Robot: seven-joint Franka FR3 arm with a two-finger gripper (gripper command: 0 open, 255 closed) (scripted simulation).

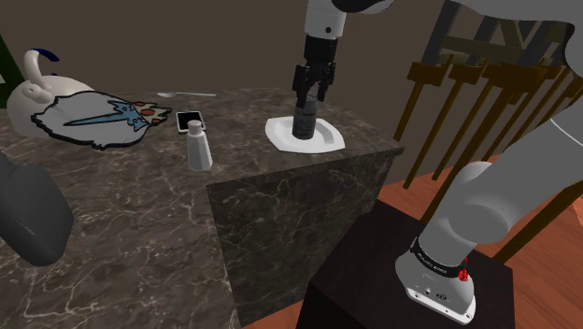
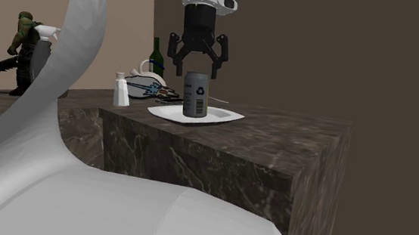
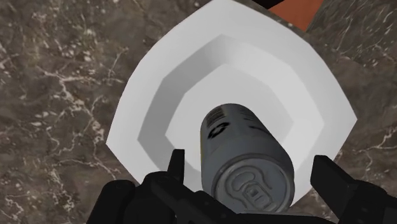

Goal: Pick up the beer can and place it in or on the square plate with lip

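Note:
The grey beer can (image 1: 305,121) stands upright on the white square plate with lip (image 1: 329,140), near the corner of the dark marble counter (image 1: 140,234). My black gripper (image 1: 309,93) hangs straight above it, open. In the second exterior view the gripper (image 2: 197,68) has its fingers spread at the level of the can's (image 2: 196,97) top, not touching it, and the plate (image 2: 227,117) lies flat under the can. In the wrist view the can (image 3: 245,159) sits between the spread fingers of the gripper (image 3: 251,164), on the plate (image 3: 165,95).
A white shaker (image 1: 198,148), a small phone (image 1: 190,122), a decorated board (image 1: 93,120) and a white teapot (image 1: 37,93) stand further along the counter. Wooden chairs (image 1: 486,84) stand behind. The counter edge drops off just beside the plate. A dark bottle (image 2: 157,56) is at the back.

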